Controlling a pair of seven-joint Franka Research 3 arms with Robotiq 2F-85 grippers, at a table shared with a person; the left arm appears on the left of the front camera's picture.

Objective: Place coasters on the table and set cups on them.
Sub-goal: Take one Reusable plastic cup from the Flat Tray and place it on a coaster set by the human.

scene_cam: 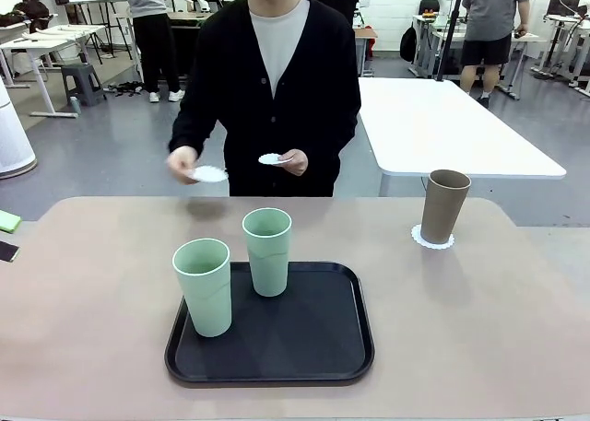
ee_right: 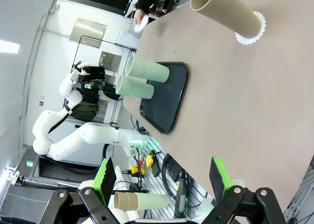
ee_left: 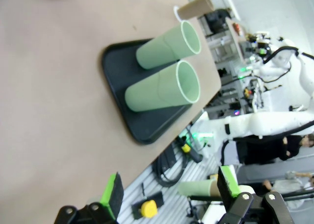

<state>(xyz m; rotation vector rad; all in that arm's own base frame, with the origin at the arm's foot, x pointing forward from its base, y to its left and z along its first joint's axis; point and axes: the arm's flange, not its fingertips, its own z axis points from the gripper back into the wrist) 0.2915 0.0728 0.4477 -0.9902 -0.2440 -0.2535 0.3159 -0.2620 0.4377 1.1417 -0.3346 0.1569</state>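
The taupe cup (scene_cam: pixel 444 205) stands on a white coaster (scene_cam: pixel 432 239) at the far right of the beige table (scene_cam: pixel 479 338). Two mint cups (scene_cam: pixel 205 286) (scene_cam: pixel 267 251) stand upright on the black tray (scene_cam: pixel 313 333). A person at the far side holds one coaster (scene_cam: pixel 210 173) in one hand and another coaster (scene_cam: pixel 272 159) in the other, above the table's far edge. My left gripper (ee_left: pixel 170 189) is open and empty, off the near edge, with the mint cups (ee_left: pixel 157 89) ahead. My right gripper (ee_right: pixel 161 177) is open and empty, far from the taupe cup (ee_right: pixel 228 11).
The green and dark fingertips of my left gripper show at the front view's left edge. A white table (scene_cam: pixel 442 126) stands behind on the right. Bare tabletop stretches left and right of the tray.
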